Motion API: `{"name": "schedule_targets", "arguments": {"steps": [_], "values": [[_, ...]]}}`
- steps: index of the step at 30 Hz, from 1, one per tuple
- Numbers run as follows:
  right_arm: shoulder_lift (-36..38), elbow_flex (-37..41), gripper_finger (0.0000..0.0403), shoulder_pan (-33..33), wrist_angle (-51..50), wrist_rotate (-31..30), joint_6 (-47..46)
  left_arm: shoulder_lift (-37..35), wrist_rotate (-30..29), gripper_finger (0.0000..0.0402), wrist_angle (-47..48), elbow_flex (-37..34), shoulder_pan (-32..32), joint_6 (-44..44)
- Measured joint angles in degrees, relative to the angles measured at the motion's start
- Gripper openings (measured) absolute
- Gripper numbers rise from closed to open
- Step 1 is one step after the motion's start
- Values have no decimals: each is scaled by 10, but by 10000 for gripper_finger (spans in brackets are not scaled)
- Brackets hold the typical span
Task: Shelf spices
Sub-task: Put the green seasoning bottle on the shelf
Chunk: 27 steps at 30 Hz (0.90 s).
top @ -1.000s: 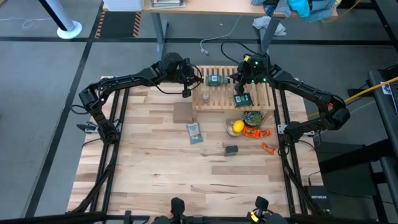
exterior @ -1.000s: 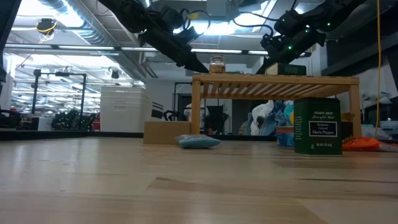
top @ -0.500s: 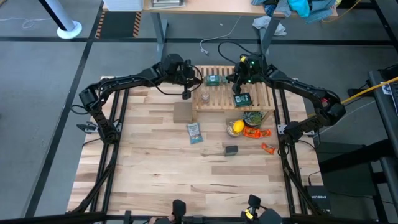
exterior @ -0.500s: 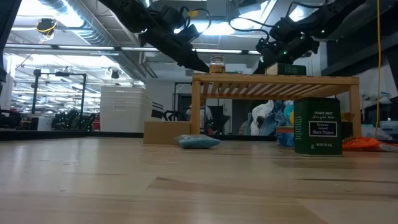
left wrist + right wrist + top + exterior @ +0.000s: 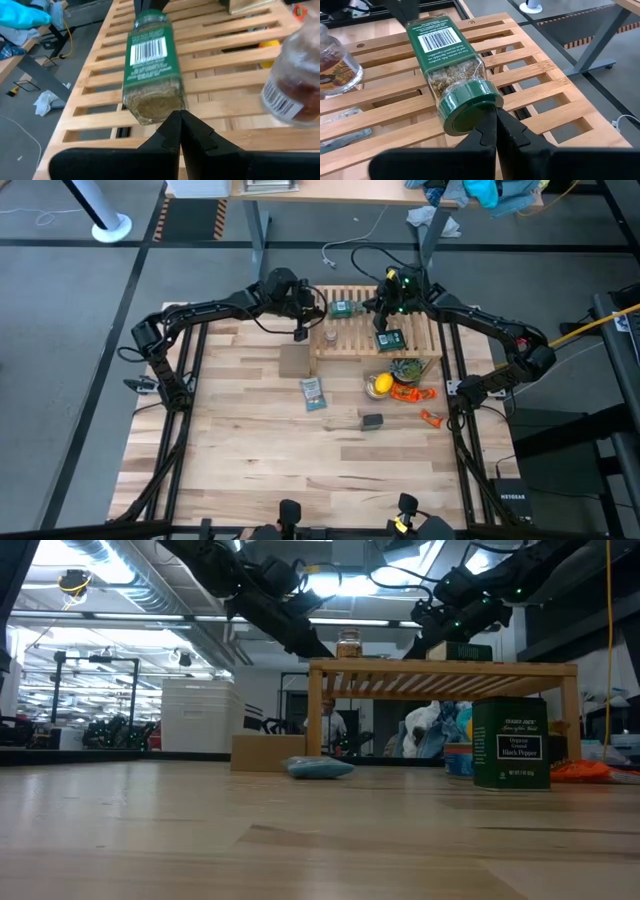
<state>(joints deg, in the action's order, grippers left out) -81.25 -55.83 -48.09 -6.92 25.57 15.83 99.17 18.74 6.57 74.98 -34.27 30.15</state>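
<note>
green bottle point(image 5: 344, 308) lies flat on shelf point(image 5: 425, 333) slats. left gripper point(image 5: 174, 131) at its base, right gripper point(image 5: 495, 125) at cap, both pinched closed, empty. looks rigid, smooth, roll-prone; grasp across body.

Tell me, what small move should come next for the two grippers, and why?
Probably push together to stand it up: the green bottle lies flat on the shelf, the shut left gripper at its base and the shut right gripper at its cap.
</note>
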Motion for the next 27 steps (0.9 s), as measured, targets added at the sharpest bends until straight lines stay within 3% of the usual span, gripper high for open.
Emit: {"name": "schedule_targets", "arguments": {"steps": [17, 27], "values": [[0, 0, 1, 27, 58, -5, -5, 12, 29, 0, -1, -1, 1, 3], [0, 0, 1, 27, 107, 26, -25, 13, 34, 0, -15, -2, 2, 3]]}}
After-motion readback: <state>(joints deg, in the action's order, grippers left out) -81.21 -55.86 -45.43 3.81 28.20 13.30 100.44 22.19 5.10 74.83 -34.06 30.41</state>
